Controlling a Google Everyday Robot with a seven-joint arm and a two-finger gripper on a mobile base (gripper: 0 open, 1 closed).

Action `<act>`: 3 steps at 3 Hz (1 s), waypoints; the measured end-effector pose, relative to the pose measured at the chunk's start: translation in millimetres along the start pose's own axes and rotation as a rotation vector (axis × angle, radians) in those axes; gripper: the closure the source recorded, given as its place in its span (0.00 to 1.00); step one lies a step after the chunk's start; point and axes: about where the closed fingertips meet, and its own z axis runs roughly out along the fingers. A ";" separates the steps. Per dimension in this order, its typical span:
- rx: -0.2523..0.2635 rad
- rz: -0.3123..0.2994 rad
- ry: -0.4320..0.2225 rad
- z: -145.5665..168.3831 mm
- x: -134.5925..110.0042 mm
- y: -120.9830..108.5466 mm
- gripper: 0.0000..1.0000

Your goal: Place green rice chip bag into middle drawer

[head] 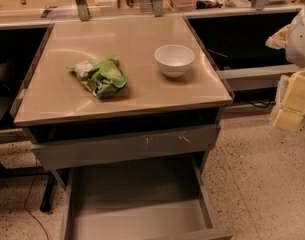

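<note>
The green rice chip bag (99, 76) lies crumpled on the beige table top (142, 34), left of centre in the frame and closer to the table's front edge than to its back. Its white and orange-red patches show at the left end and along the lower side. To its right, well apart, a white bowl (174, 60) stands upright on the same surface.

Below the table's front edge, across a dark gap, runs a grey drawer front with pale scratch marks (127, 146); in the frame it sits between the table top and the drawer below. Under it, at the bottom centre of the frame, the middle drawer (137, 199) is pulled out, its flat grey bottom bare and its low side walls showing on both sides.

The gripper (292, 106) hangs at the right edge of the frame, a pale yellowish shape under a white arm part, off the table's right side over the speckled floor (257, 184) and well apart from the bag. It is fully open; it touches nothing. A thin dark cable (31, 204) trails over the floor at lower left, and assorted clutter lines a shelf (42, 1) along the top of the frame.
</note>
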 end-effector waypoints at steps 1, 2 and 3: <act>0.008 -0.013 0.001 0.9 -6.3 -0.2 0.00; -0.028 -0.032 -0.002 14.4 -47.3 -4.0 0.00; -0.083 -0.074 -0.028 23.3 -104.0 -9.4 0.00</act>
